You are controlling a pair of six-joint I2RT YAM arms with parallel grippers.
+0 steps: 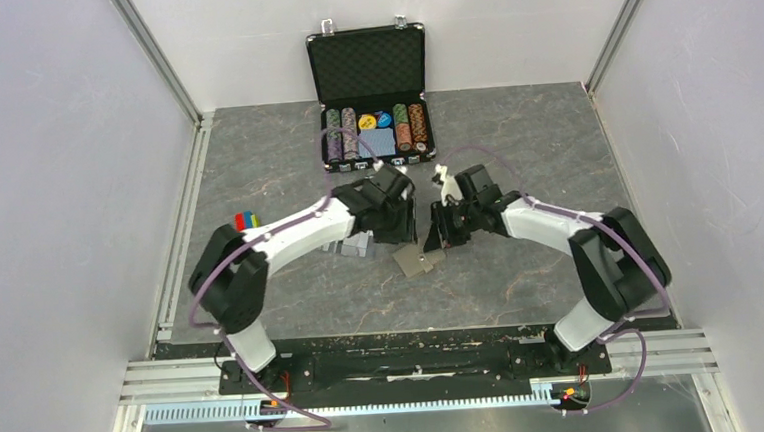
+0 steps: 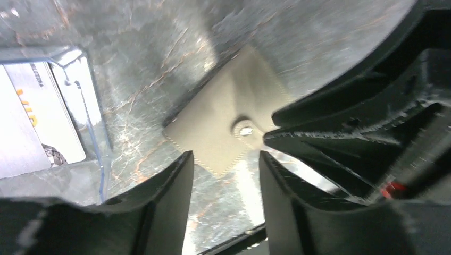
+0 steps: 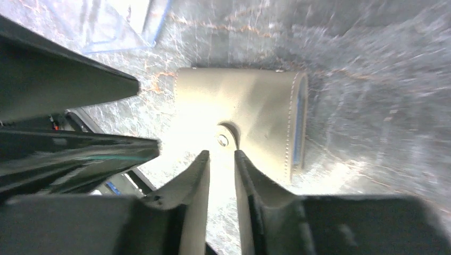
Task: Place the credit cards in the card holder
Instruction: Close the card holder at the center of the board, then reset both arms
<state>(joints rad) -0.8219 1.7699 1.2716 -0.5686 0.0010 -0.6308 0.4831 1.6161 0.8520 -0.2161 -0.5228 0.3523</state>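
1. Table: grey marbled top, both arms reach in to its middle.
2. Poker-chip case: black, lid up, at the far edge, well apart from the work. Not a task item.
3. Left gripper: fingers clearly apart, nothing between them, hanging above the card holder's far left edge.
4. Right gripper: fingers only a narrow gap apart, gap empty, tips just short of the tab. Holding nothing.
5. Card holder: taupe, folded flat on the table between the two grippers, near mid-table. Blue lining shows along one open edge. Looks light and soft with stitched edges, so it will likely slide or flop if pushed. My guess: pin one flap, pinch the other by the open edge.
6. Clear sleeve: on the table just left of the holder, not touching it.
7. Credit cards: whitish, gold mark on one, overlapping, in or under the sleeve, can't tell which. Likely thin, stiff and slick, lying flat, so hard to pinch from above; probably take by a short edge. None in the holder yet.
8. Snap: small metal stud on the tab. Fastened or not, can't tell.
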